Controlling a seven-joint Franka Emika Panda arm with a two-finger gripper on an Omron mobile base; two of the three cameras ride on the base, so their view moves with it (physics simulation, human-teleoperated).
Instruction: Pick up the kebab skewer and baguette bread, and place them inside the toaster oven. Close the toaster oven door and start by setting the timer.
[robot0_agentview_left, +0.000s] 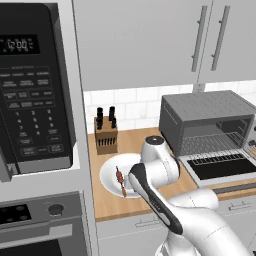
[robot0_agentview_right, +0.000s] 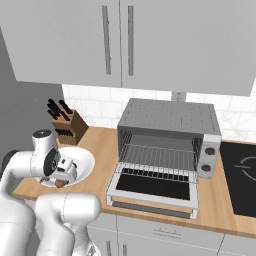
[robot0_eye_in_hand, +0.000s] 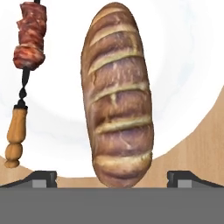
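My tool (robot0_eye_in_hand: 112, 177) is hanging released over the white plate (robot0_eye_in_hand: 188, 52) on the desk (robot0_eye_in_hand: 201, 148), the baguette bread (robot0_eye_in_hand: 117, 94) lying between its tips, the kebab skewer (robot0_eye_in_hand: 24, 83) just beside. The toaster oven (robot0_agentview_right: 167, 142) is gaping open, well apart; nothing is standing between.

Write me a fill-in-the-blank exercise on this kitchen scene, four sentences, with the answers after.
1. The baguette bread and the kebab skewer lie on a white ____.
2. The toaster oven door is ____.
3. The gripper hovers over the bread with its jaws ____.
4. Behind the plate stands a wooden ____ block.

Answers: plate; open; open; knife
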